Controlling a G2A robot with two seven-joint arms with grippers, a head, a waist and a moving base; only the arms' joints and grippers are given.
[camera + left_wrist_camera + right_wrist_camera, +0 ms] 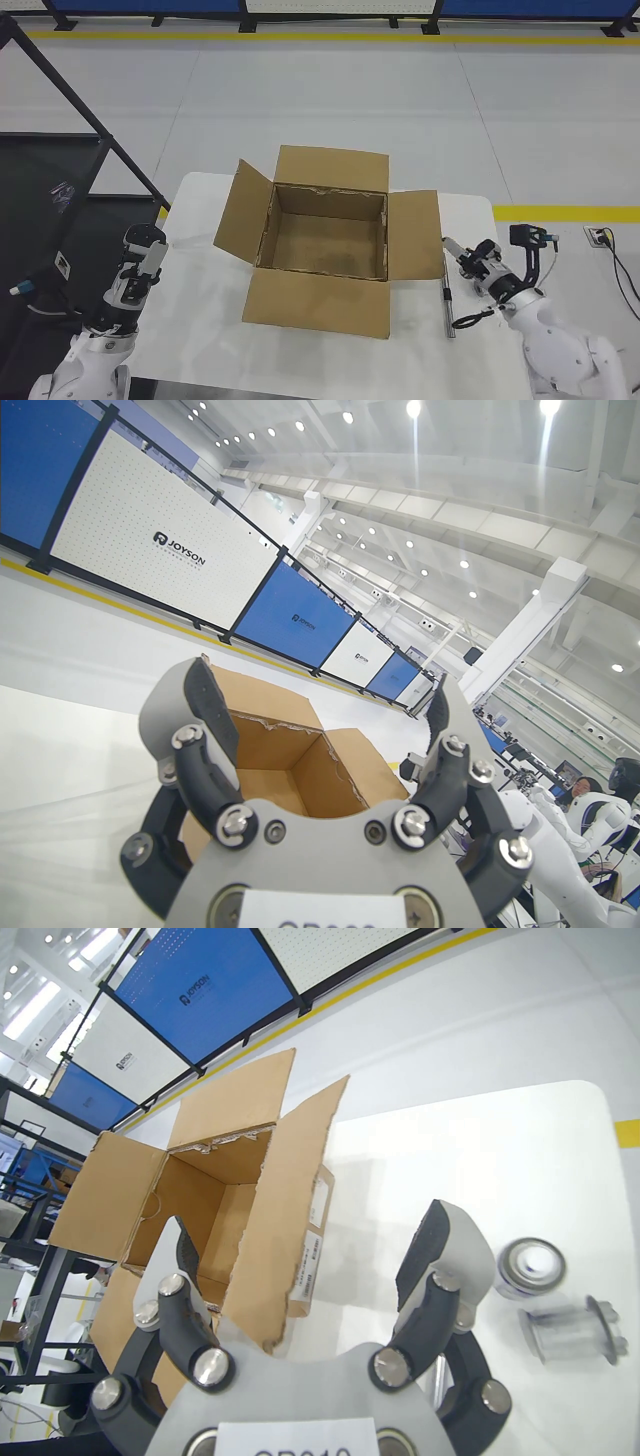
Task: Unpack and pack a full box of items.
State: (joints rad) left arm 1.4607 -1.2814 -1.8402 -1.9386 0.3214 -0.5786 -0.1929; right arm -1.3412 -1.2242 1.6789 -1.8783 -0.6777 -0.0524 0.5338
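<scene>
Evidently, in the top view, the box stood in the middle of the table with its flaps folded out. Its floor showed bare cardboard, with nothing inside that I could make out. The left gripper hung by the table's left edge and the right gripper just beside the box's right flap. A thin rod lay on the table between that arm and the box. In the left wrist view the left gripper was spread wide with nothing between its fingers, facing the box, whose far corner looked empty. In the right wrist view the right gripper was likewise spread and held nothing. The box stood ahead of it, and what showed of its inside was bare. On the table beside the gripper lay a small round can and a flanged metal cylinder, near each other and apart from the box. I judged the unpacking done or nearly so, since the box looked emptied and items lay outside it. The packing had not begun, with can, cylinder and rod all left to go back in.
</scene>
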